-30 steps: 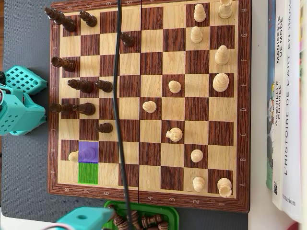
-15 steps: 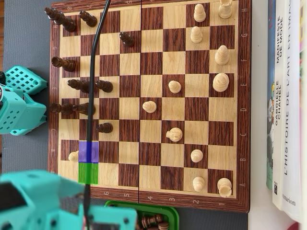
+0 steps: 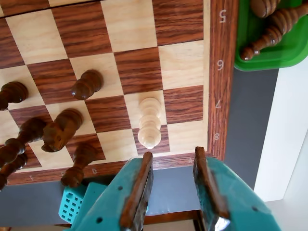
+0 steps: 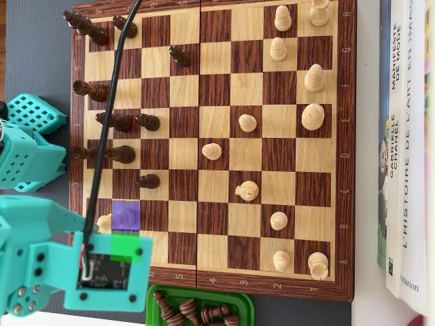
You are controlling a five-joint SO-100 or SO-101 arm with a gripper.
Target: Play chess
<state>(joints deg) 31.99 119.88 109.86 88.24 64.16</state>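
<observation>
The wooden chessboard point(image 4: 272, 286) carries dark pieces along its left side and light pieces on the right in the overhead view. A light pawn point(image 4: 104, 221) stands in the lower-left corner on a purple-marked square point(image 4: 125, 214); a green-marked square point(image 4: 130, 242) below it is partly covered by my teal arm point(image 4: 41, 261). In the wrist view the same light pawn point(image 3: 149, 122) stands just ahead of my gripper point(image 3: 173, 155). The gripper is open with nothing between its fingers point(image 3: 144, 168). It hovers over the board's edge, short of the pawn.
Several dark pieces point(image 3: 86, 84) stand left of the pawn in the wrist view. A green tray point(image 4: 153, 299) of captured dark pieces sits below the board, also seen as the green tray point(image 3: 260, 60) at upper right. Books point(image 4: 404, 136) lie right of the board. A black cable point(image 4: 109, 129) crosses the board's left side.
My arm has come up from the bottom edge over the board's lower-left corner, now covering part of the green square. The cable has swung left.
</observation>
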